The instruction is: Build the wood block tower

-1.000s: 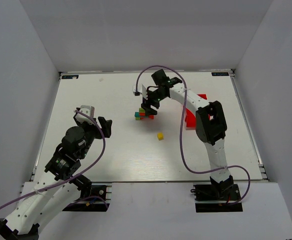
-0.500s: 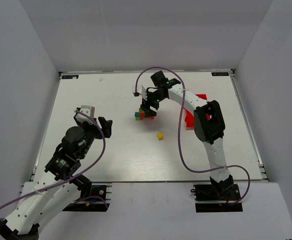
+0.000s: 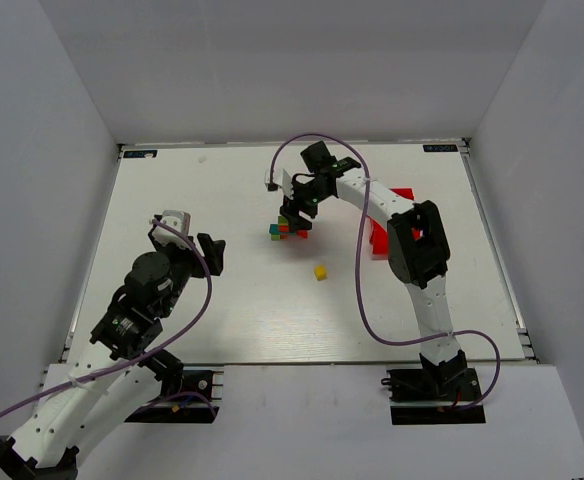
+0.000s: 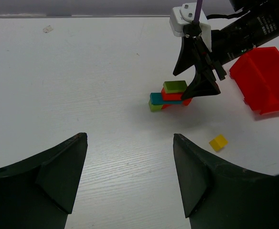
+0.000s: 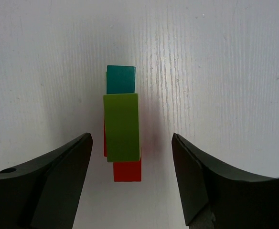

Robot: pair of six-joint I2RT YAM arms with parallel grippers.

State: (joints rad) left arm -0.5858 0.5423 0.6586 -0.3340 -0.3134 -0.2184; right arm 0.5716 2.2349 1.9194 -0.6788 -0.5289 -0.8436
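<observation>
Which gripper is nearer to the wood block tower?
The right gripper: it hangs open directly over the wood block tower. The left gripper sits far off to the left.

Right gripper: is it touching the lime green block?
Apart: right wrist view shows table on both sides between the lime green block and the right gripper.

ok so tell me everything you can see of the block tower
The wood block tower is a small stack of painted wooden blocks on the white table. A lime green bar lies flat on top, over red pieces; a teal block sticks out at one end, with a small green block under it. The layers sit staggered, not flush. The right hand is open over it, a finger to each side, not touching. A loose yellow cube lies apart from it.
</observation>
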